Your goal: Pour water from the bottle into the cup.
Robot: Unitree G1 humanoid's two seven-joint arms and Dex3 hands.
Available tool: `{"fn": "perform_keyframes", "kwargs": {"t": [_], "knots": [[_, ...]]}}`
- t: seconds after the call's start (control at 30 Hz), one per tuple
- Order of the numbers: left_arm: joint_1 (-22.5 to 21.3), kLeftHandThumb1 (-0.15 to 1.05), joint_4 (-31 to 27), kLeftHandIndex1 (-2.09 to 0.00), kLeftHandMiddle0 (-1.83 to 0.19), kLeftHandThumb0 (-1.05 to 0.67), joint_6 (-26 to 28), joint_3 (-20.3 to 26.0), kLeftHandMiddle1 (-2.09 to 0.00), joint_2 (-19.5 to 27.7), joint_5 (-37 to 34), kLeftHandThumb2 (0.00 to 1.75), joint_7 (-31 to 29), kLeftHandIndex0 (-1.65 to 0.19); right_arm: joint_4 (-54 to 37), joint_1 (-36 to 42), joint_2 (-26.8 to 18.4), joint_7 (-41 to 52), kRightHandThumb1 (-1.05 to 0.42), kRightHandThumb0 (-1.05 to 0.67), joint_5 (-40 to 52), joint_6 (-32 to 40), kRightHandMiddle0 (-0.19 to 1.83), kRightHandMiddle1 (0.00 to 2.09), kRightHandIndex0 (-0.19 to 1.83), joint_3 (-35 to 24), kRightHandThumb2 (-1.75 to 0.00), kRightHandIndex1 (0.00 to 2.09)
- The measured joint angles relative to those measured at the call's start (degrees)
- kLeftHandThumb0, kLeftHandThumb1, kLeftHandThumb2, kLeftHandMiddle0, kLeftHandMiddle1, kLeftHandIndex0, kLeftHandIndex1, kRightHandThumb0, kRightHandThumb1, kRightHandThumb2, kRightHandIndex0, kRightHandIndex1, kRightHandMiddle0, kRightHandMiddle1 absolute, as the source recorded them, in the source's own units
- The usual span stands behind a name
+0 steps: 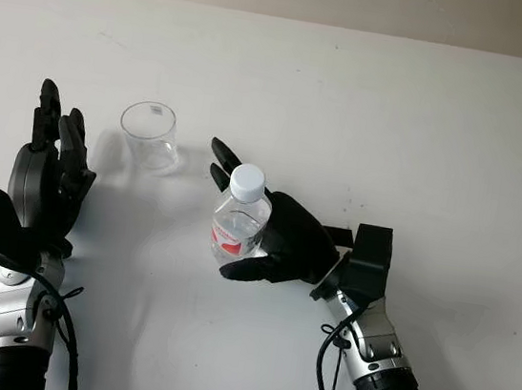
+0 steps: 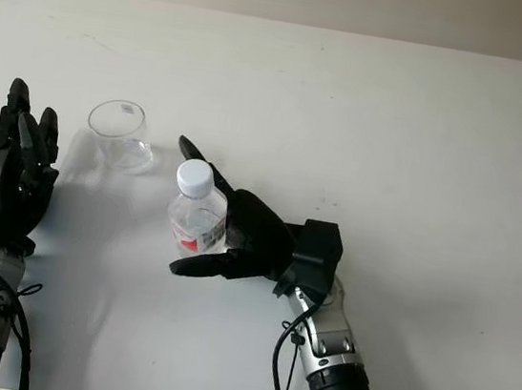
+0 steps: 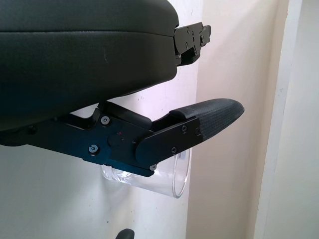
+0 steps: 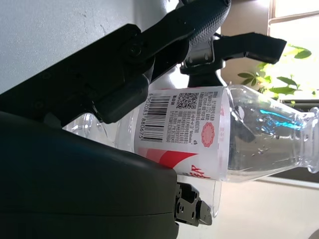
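Table point(image 1: 425, 120), white, bearing cup and bottle. Right hand point(image 1: 279, 241) open around upright bottle point(image 1: 238, 221) near table centre, white cap on, label toward palm; left hand point(image 1: 47, 176) released, holding nothing, raised just beside clear cup point(image 1: 150, 134), which stands upright well left of bottle and behind it. Advised for grasp in hand: firm closure low on label band, cap removal likely needed before tilting, neck brought over cup rim slowly.
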Motion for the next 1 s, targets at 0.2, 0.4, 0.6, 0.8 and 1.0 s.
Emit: {"fn": "perform_keyframes", "kwargs": {"t": [0.2,0.4,0.6,0.8,1.0], "knots": [[-0.01,1.05,0.05,-0.05,0.10,-0.71,0.02,0.00,-0.05,-0.16,-0.41,0.75,0.18,0.17,-0.87,-0.26,-0.03,1.58,-0.77,-0.97,-0.01,-1.16,-0.19,0.00,-0.19,0.42,-0.05,0.00],[-0.02,1.05,0.10,-0.05,0.09,-0.71,0.00,-0.02,-0.06,-0.37,-0.35,0.76,0.60,0.17,-1.44,-4.01,-0.41,7.73,-0.69,-0.75,0.95,2.51,-0.06,1.04,-0.01,2.60,-0.05,0.79],[-0.02,1.05,0.06,-0.05,0.08,-0.71,-0.01,-0.11,-0.06,-0.60,-0.22,0.76,1.42,0.16,-1.37,-6.84,-0.42,11.88,-0.62,-0.60,2.01,7.47,0.20,1.80,0.12,3.90,-0.05,1.67],[-0.02,1.05,0.06,-0.05,0.09,-0.70,-0.15,-0.20,-0.05,-1.02,0.07,0.77,1.82,0.17,-0.77,-9.57,-1.45,13.79,-0.62,-0.50,1.11,9.29,0.48,1.92,0.45,4.18,-0.05,1.78],[-0.07,1.05,0.05,-0.05,0.08,-0.70,-0.60,-0.24,-0.06,-1.43,0.18,0.76,2.37,0.16,-0.67,-10.31,-2.24,15.45,-0.71,-0.33,-0.70,6.44,1.10,2.08,1.26,5.24,-0.07,2.07]]}}
